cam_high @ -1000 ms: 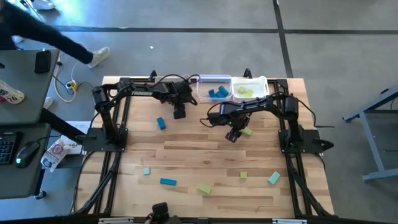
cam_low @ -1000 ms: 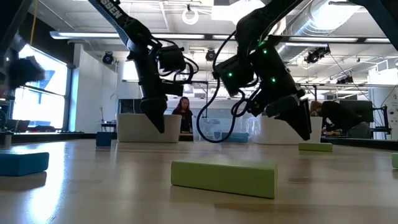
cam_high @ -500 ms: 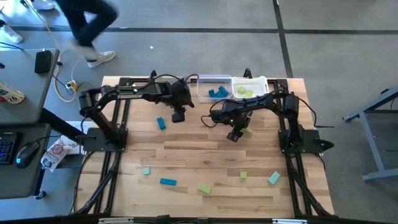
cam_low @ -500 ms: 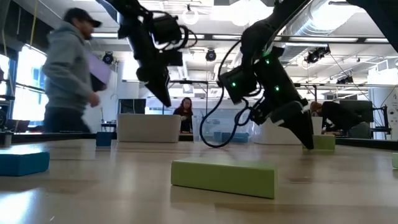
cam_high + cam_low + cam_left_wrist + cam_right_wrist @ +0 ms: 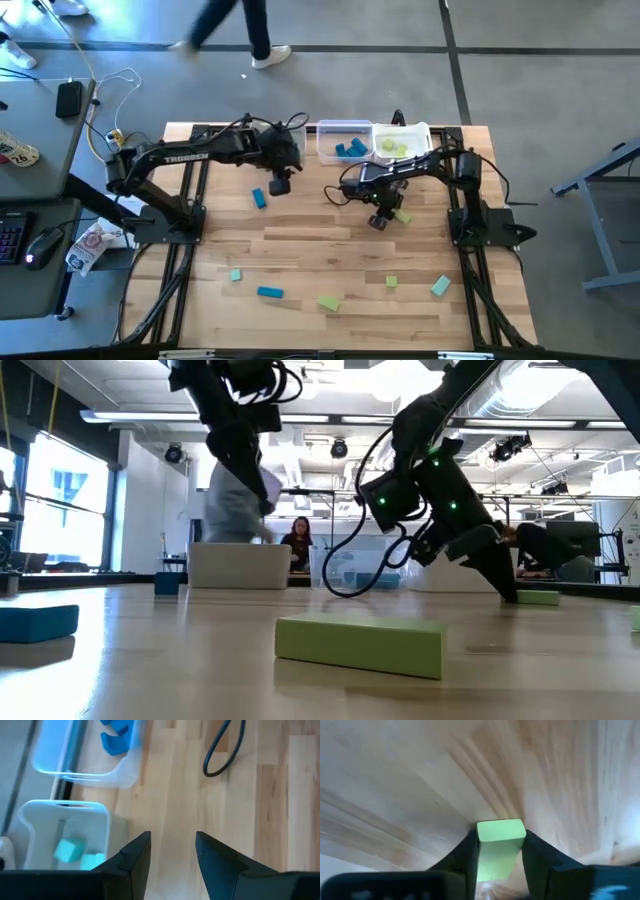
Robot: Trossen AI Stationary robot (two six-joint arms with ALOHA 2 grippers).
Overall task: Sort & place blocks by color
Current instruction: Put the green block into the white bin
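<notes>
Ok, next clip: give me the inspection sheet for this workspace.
Surface: wooden table, bare between items.
Job's things: loose blocks along the near side; blue blocks and green ones in the bins.
Clutter: nothing seen.
Grippers: right gripper, jaws either side of a green block on the table; left gripper open and empty, raised near the bins.
Cables: black loop hanging from the right arm.
Surroundings: people beyond the table.
</notes>
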